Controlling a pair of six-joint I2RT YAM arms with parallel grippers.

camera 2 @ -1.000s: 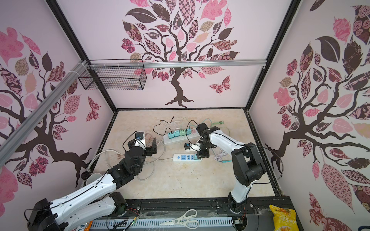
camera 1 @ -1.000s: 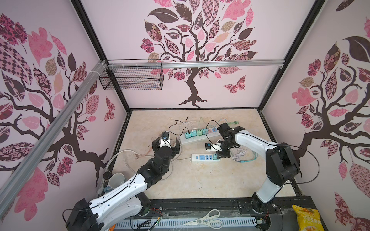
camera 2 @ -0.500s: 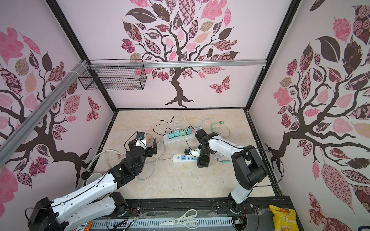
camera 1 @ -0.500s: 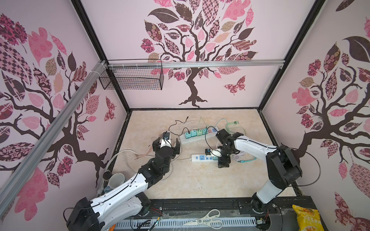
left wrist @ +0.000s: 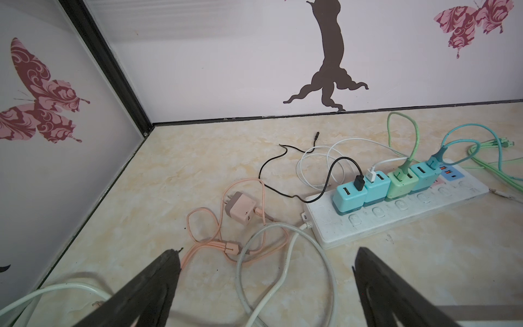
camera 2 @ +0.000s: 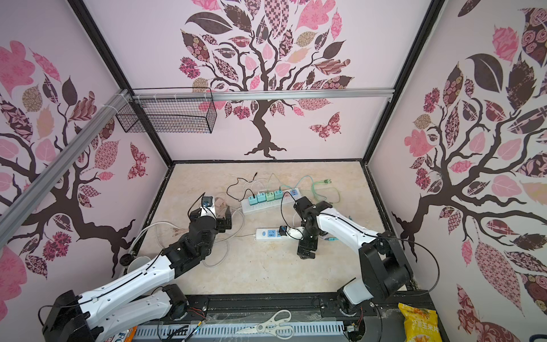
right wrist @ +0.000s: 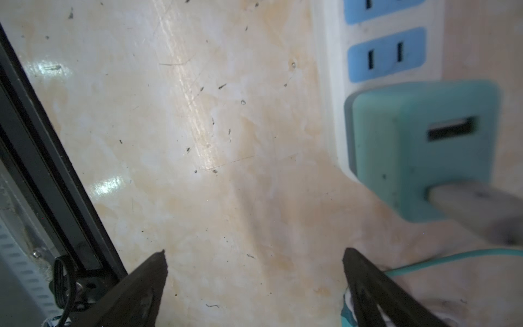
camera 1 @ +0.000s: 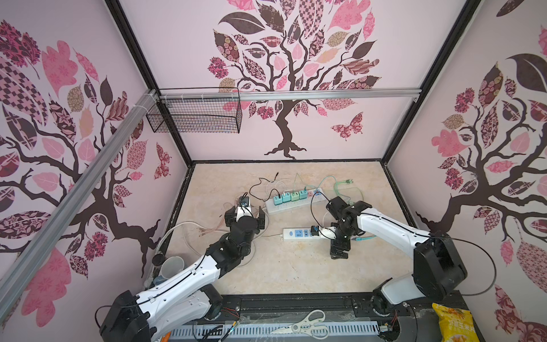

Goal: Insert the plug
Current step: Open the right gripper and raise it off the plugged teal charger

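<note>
On the rail in front of the bench (camera 1: 266, 275) lie a pair of scissors (camera 1: 307, 324) and, toward the right front corner, a yellow snack bag (camera 1: 453, 322). The bag carries the only writing in sight: Chinese characters too small to read with confidence.

Just in from the front edge, right of the middle, the right gripper (right wrist: 254, 252) hangs over bare bench with its jaws spread wide and nothing between them. Just beyond it the teal plug (right wrist: 421, 147) sits in the end socket of the short white strip (right wrist: 334, 85), its body apparently flush against the strip face, with two blue sockets beside it unused. I judge the insertion itself done, and what remains for this arm is to draw clear (whether the pins are fully home cannot be seen).

Left of the middle, the left gripper (left wrist: 268, 250) hovers, also wide open and empty. Beyond it a pink charger (left wrist: 240, 209) lies loose on the bench among its cable, unplugged; it may be a further plug to seat, though I cannot tell. Toward the far edge the long strip (left wrist: 396, 223) holds four chargers. No brand shows on any of them.
</note>
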